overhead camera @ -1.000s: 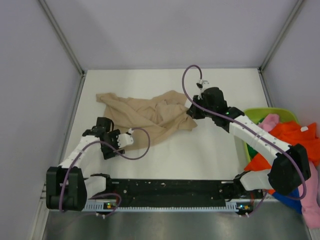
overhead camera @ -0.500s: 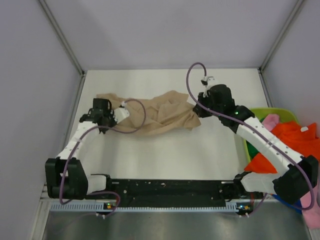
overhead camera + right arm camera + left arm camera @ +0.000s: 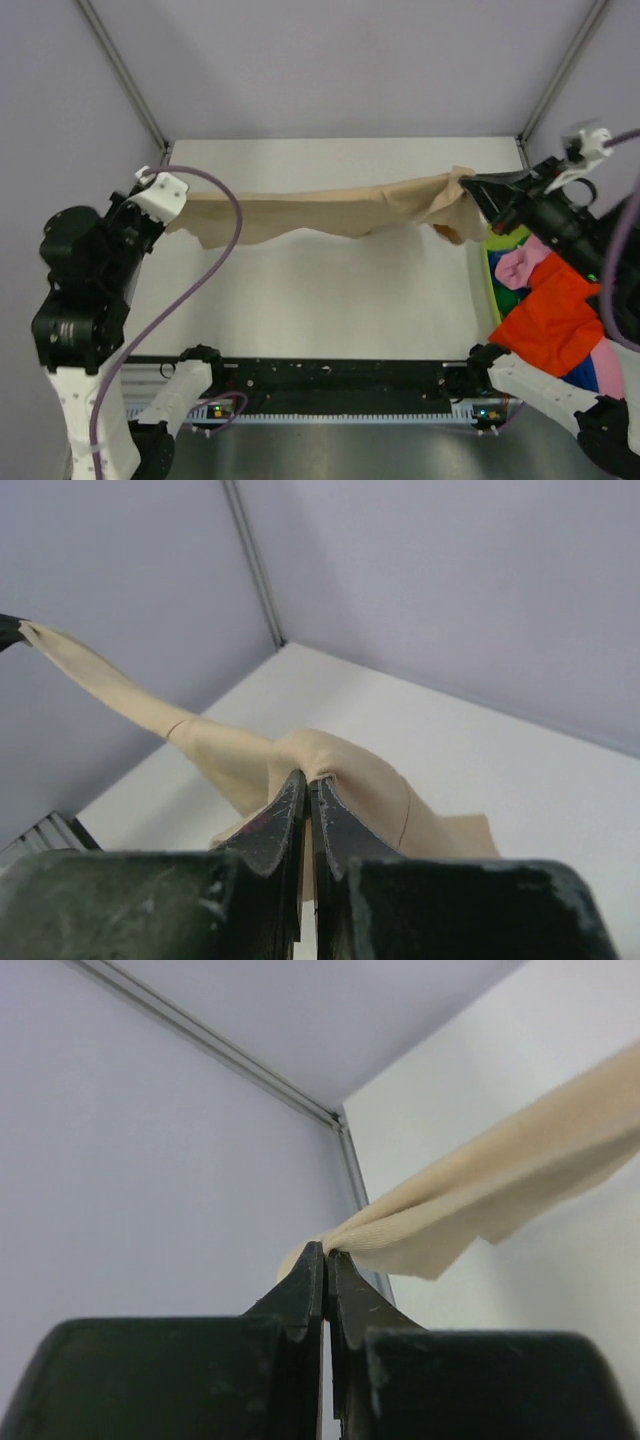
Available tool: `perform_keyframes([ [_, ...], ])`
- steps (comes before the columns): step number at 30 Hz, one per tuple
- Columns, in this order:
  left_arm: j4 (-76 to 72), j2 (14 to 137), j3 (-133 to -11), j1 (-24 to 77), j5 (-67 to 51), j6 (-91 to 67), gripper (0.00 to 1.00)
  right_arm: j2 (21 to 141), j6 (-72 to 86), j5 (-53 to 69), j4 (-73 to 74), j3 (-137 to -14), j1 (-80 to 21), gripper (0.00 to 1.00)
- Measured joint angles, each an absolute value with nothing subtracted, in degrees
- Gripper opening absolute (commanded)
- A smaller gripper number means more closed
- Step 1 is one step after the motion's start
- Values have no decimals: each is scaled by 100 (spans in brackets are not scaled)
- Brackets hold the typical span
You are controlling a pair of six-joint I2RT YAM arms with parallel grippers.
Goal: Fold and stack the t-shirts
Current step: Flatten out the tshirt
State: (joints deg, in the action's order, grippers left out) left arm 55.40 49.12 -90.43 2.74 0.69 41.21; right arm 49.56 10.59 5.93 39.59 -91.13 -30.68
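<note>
The tan t-shirt (image 3: 330, 211) hangs in the air above the white table, pulled into a long band from left to right. My left gripper (image 3: 173, 212) is shut on its left end, and the left wrist view shows the tan t-shirt (image 3: 480, 1200) pinched at the tips of the left gripper (image 3: 325, 1252). My right gripper (image 3: 471, 187) is shut on the other end, where the tan t-shirt (image 3: 235, 755) bunches over the closed tips of the right gripper (image 3: 308, 781). An orange t-shirt (image 3: 552, 318), a pink one (image 3: 520, 266) and a blue one (image 3: 577, 372) lie heaped at the right.
A lime-green basket (image 3: 497, 262) at the table's right edge holds the heap of coloured shirts, partly behind my right arm. Grey walls close in the table (image 3: 320, 300) on the left, back and right. A black rail (image 3: 330, 375) runs along the near edge.
The left gripper went from open beside the shirt to shut on its left end. Both arms rose and drew apart, lifting the crumpled tan shirt off the table and stretching it.
</note>
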Motion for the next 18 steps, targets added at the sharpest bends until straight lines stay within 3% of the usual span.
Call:
perform_keyframes([
  [9, 6396, 4587, -11360, 272, 95, 4018, 0, 4799, 1011, 1337, 4683, -11122, -3068, 0],
  [18, 6298, 4912, -10698, 272, 180, 4012, 0, 5137, 1050, 572, 4792, -10838, -3068, 0],
])
